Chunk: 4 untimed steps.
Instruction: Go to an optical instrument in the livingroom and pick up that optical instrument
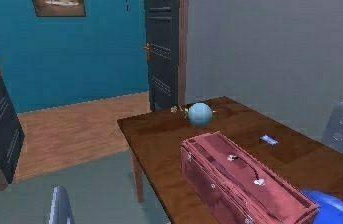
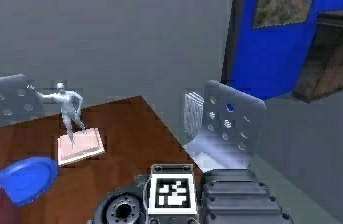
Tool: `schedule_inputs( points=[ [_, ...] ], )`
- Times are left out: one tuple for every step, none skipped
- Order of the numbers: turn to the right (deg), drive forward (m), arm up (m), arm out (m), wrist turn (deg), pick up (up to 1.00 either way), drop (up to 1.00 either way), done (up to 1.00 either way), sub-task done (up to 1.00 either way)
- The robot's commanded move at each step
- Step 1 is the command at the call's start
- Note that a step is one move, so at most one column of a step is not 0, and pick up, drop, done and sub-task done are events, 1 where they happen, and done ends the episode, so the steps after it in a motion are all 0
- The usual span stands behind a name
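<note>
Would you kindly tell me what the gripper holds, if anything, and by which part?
It cannot be told: the gripper, low against the brown table, has no clear far end.

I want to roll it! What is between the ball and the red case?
Only bare table lies between the ball and the red case, seen in the forward view.

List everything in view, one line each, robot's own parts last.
table: one, brown wood, forward view's middle
case: one, reddish pink, on the table
ball: one, pale blue, table's far end
statue: one, silver, on a pink base on the table
dish: one, blue, arm side view's lower left
chairs: three, grey, beside the table
doors: two, dark, by the teal wall
gripper: one, dark, arm side view's bottom; cannot tell whether it holds anything
</note>
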Motion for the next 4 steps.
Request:
schedule_inputs(
  points=[
    [0.0,0.00,0.00,0.16,0.0,0.00,0.00,0.00,0.00],
    [0.0,0.00,0.00,0.00,45.0,0.00,0.00,0.00,0.00],
    [0.0,0.00,0.00,0.00,45.0,0.00,0.00,0.00,0.00],
    [0.0,0.00,0.00,0.00,45.0,0.00,0.00,0.00,0.00]
  ],
)
